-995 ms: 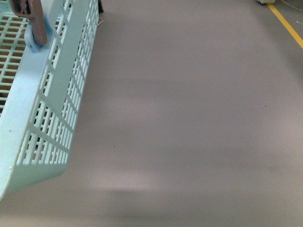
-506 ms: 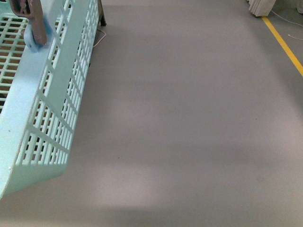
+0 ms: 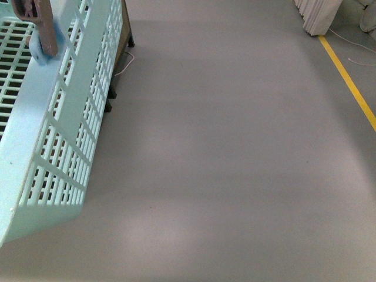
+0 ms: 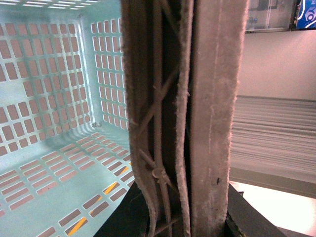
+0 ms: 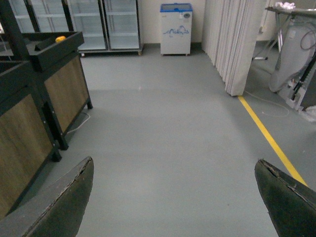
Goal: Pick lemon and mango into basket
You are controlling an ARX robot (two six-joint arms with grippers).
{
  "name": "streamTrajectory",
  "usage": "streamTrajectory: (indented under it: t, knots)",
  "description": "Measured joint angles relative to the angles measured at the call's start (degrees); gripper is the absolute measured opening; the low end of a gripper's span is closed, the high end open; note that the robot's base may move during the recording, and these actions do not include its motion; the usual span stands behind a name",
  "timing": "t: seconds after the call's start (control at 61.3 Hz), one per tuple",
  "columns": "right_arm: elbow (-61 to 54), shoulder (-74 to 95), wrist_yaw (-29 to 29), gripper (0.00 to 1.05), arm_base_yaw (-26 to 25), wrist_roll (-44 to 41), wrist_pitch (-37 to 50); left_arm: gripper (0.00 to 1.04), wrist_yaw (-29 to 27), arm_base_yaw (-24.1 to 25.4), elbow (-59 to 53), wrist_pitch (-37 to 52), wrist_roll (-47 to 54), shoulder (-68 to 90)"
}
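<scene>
The left gripper (image 4: 180,222) is closed on the handle (image 4: 197,98) of the basket (image 3: 64,117), which hangs tilted at the left above the floor (image 3: 235,147). The right gripper (image 5: 175,197) is wide open and holds nothing.

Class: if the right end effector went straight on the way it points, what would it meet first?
Nothing blocks the right end effector; it would probably reach the grey floor first, though depth is unclear.
</scene>
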Motion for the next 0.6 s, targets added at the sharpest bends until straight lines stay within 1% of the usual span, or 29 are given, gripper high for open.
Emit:
streamTrajectory:
  t: [0.604]
  knots:
    - [0.0, 0.0, 0.2, 0.96, 0.0, 0.0, 0.0, 0.19, 0.0, 0.0, 0.0, 0.0, -0.1, 0.0]
